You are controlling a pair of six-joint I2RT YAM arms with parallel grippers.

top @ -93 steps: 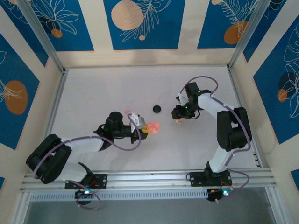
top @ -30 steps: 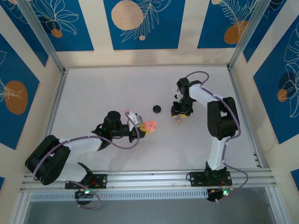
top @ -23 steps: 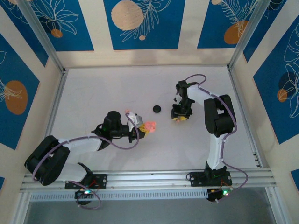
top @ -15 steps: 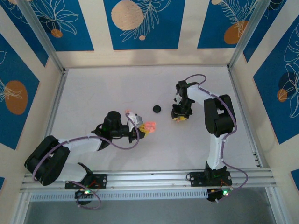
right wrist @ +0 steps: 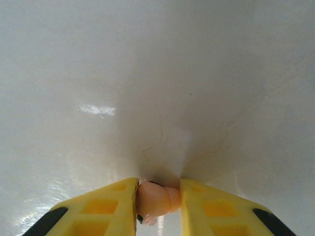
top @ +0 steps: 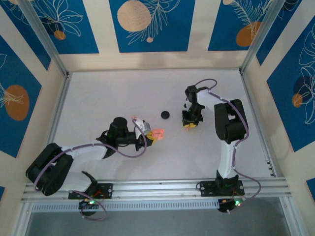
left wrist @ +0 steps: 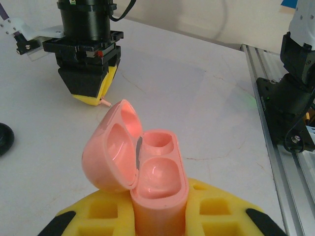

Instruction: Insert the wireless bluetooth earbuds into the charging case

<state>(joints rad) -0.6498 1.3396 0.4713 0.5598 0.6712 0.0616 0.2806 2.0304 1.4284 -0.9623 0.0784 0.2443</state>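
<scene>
Your right end effector (right wrist: 157, 195) is pinching the pink earbud (right wrist: 155, 201) low at the counter (right wrist: 147, 73). The left end effector (left wrist: 158, 223) grips the open charging case (left wrist: 158, 182). The pinch looks shallow, so a fast lift could squirt the bud out.

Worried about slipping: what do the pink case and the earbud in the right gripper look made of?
The charging case looks like smooth, semi-glossy moulded plastic: soft highlights sit in its open wells. The pink earbud in the right gripper looks like similar smooth plastic, faintly shiny; blur leaves it open.
</scene>
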